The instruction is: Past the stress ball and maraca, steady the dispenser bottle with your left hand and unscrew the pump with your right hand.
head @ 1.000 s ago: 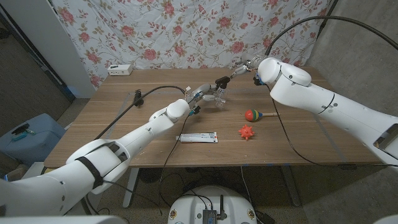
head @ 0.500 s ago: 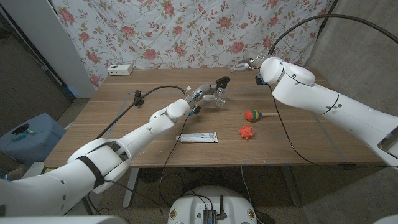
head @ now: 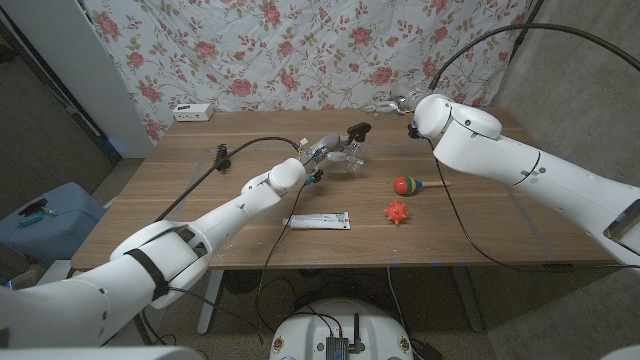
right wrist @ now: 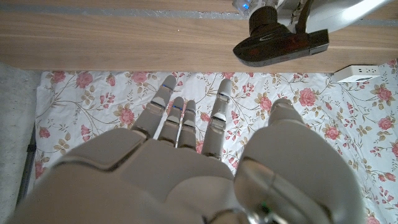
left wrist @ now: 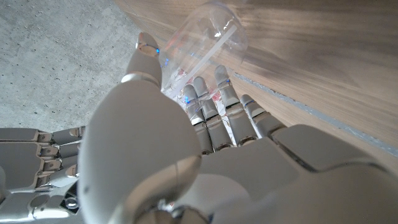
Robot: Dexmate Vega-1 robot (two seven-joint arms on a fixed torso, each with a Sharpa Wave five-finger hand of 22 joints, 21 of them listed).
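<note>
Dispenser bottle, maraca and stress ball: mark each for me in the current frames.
dispenser bottle (left wrist: pixel 208 31): left wrist view, on its clear body.
maraca (head: pixel 406 184): head view, on its striped round head.
stress ball (head: pixel 397 212): head view, on the middle of the spiky orange ball.

— Left hand (head: pixel 322 150)?
— Reaching toward one o'clock on a long outstretched arm, fingers (left wrist: pixel 214 115) wrapped around something clear.
— Right hand (head: pixel 392 104)?
— Raised near twelve o'clock, fingers (right wrist: pixel 180 121) extended and apart, holding nothing, arm bent back toward four o'clock.
</note>
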